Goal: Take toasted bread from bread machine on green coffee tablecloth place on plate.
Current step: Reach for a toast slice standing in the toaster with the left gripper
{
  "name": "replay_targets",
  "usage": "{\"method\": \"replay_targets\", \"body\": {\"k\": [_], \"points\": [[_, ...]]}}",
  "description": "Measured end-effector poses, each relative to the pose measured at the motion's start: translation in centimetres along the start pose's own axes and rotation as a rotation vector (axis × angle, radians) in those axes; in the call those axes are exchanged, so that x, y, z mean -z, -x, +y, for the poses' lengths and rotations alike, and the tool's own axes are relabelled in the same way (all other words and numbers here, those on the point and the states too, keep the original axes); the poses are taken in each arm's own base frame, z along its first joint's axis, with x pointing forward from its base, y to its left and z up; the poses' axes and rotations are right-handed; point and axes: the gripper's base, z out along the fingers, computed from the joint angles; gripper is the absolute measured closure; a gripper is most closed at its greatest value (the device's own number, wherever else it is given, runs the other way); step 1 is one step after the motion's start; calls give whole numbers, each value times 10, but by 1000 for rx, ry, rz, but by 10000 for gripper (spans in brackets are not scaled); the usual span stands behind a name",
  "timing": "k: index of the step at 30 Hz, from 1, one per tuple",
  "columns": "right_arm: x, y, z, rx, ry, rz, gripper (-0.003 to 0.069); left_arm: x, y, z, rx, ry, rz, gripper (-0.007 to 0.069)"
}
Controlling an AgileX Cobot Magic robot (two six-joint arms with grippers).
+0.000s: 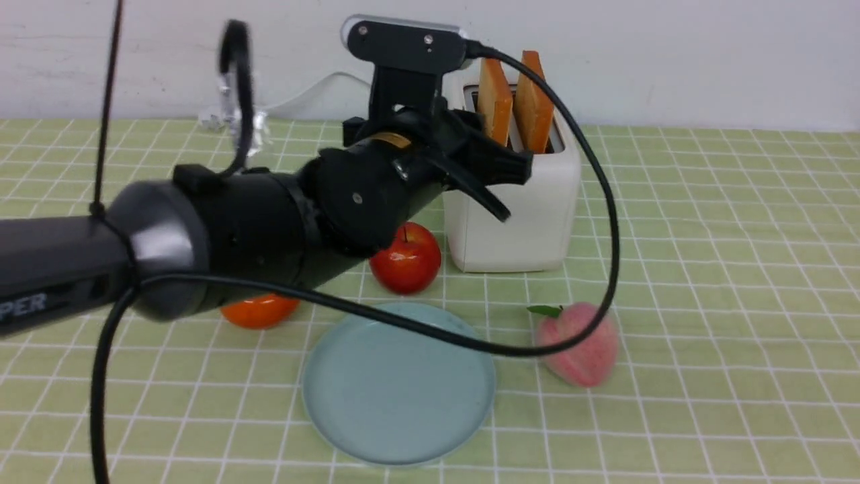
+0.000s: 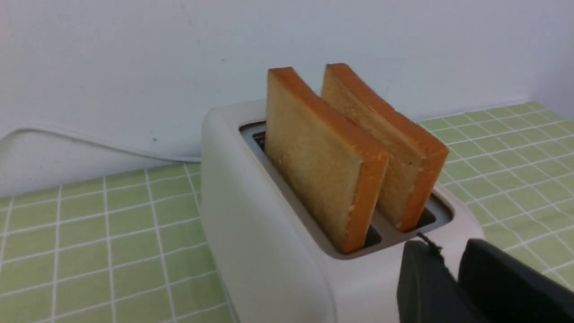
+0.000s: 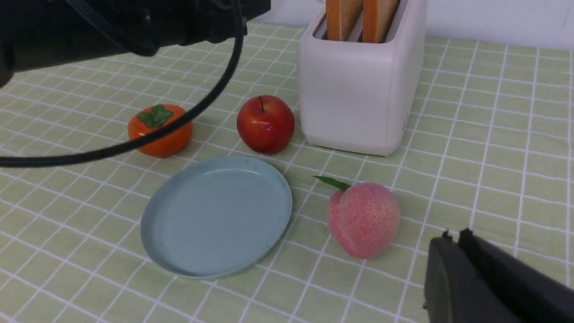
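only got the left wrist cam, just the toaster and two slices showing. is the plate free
observer: yes, the round pale blue-grey plate holds nothing; it lies on the yellow-green checked cloth in front of the boxy white toaster.
operator: anything near it
observer: a shiny red apple stands behind it, beside the toaster's front left corner.
operator: right gripper?
observer: the right gripper is shut and empty, above the cloth with a pink speckled peach ahead of it.
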Motion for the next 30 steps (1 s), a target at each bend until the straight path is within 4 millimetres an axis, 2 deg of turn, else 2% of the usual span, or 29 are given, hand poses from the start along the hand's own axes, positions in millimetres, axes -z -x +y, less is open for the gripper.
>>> {"method": "replay_targets", "body": {"k": [2,3,4,7,10,17,21,25,30], "points": [[0,0,0,0,0,0,627,-4,-2,-4,6,-32,-48,373],[0,0,0,0,0,0,626,-4,-1,-4,-3,-33,-54,373],[0,0,0,0,0,0,625,-8,-4,-5,13,-39,-85,319],[0,0,0,0,0,1,624,-17,-13,-5,16,-35,-147,218],[0,0,0,0,2,5,622,-25,-23,-5,0,-21,-189,174],[0,-1,0,0,3,6,616,-39,-40,-8,-19,-31,-188,165],[0,0,0,0,1,1,614,-51,-39,-11,-3,-28,-205,165],[0,0,0,0,1,1,609,-72,-33,-14,4,-3,-241,165],[0,-1,0,0,3,6,607,-91,-33,-6,18,65,-205,190]]}}
